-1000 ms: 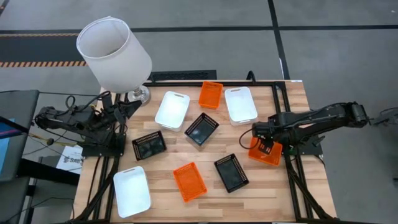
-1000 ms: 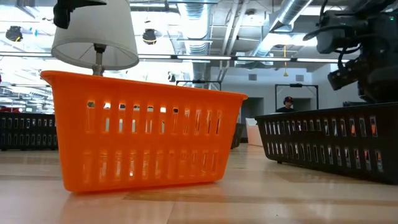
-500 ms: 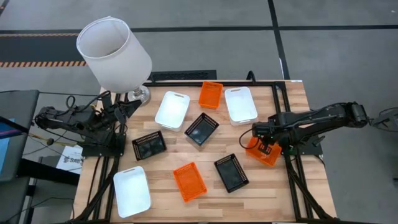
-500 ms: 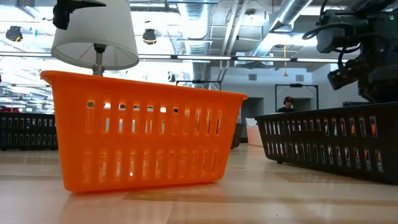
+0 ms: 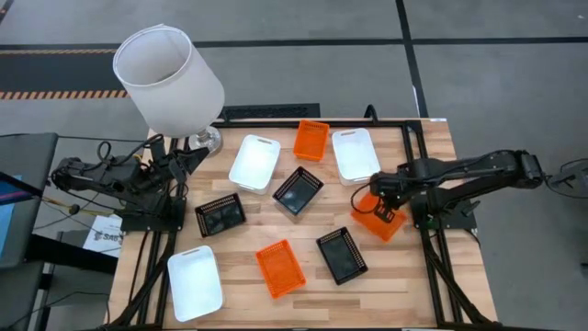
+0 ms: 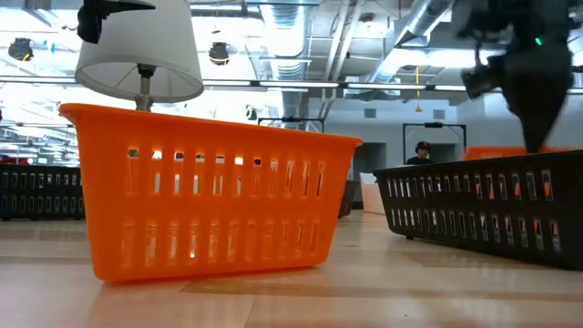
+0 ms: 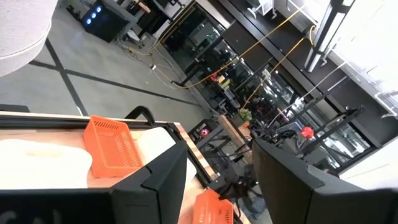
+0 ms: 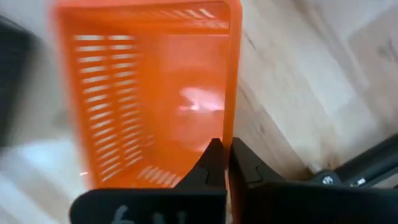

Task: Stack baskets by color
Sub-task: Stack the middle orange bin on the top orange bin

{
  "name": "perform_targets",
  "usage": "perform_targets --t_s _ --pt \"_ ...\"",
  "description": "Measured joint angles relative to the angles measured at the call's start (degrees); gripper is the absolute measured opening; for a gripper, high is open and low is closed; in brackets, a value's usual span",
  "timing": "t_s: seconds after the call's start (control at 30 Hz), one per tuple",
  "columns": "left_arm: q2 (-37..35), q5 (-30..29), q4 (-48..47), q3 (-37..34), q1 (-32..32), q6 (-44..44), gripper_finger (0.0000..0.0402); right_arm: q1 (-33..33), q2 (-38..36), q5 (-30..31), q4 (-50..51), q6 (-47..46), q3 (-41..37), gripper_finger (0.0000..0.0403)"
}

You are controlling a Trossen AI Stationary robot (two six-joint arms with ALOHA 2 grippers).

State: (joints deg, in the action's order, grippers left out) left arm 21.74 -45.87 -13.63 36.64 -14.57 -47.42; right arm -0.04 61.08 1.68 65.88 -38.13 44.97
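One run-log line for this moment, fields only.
phase: carrying | right gripper: shut on orange basket rim | left gripper: open, parked at left edge | stacks: none yet

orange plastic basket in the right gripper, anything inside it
Nothing shows inside the orange slotted plastic basket: its floor and walls look bare in the right wrist view. The right gripper, shut on its rim, covers a small strip of that edge.

Desk (image 5: 303,303): pale wood planks, matt, visible grain. Orange baskets (image 5: 280,268): slotted plastic, slight sheen. Black baskets (image 5: 342,255): mesh-sided plastic, matt. White baskets (image 5: 195,282): smooth plastic. Lampshade (image 5: 168,79): white, matt. Right tool (image 8: 224,163): dark matt fingers. Desk frame (image 5: 276,119): black metal.
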Motion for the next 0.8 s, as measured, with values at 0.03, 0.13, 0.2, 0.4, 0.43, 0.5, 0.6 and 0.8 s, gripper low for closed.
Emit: perform_targets --t_s 0.03,0.13,0.2,0.4,0.43,0.5,0.6,0.8 --pt "0.0 0.0 0.0 0.0 0.0 0.0 0.0171 -0.2 0.0 0.2 0.1 -0.1 1.8 0.0002" --pt "0.0 0.0 0.0 0.0 0.0 0.0 0.0171 -1.0 0.0 2.3 -1.1 -1.3 7.2 0.0002" --pt "0.0 0.0 0.0 0.0 0.0 0.0 0.0171 -2.1 0.0 5.1 -4.4 -2.7 10.5 0.0001" --pt "0.0 -1.3 0.0 0.0 0.0 0.0 0.0171 -10.2 2.3 10.2 -23.8 -6.6 14.2 0.0001" --pt "0.0 -1.6 0.0 0.0 0.0 0.0 0.0171 -12.0 3.3 10.8 -27.6 -7.6 14.2 0.0001" --pt "0.0 -2.4 0.0 0.0 0.0 0.1 0.0171 -15.6 6.5 11.0 -35.3 -8.8 14.2 0.0001" --pt "0.0 -3.0 0.0 0.0 0.0 0.5 0.0171 -20.0 12.3 10.5 -46.2 -9.0 14.1 0.0001" --pt "0.0 -2.7 0.0 0.0 0.0 0.6 0.0171 -28.3 22.4 6.3 -57.2 -14.4 14.1 0.0000"
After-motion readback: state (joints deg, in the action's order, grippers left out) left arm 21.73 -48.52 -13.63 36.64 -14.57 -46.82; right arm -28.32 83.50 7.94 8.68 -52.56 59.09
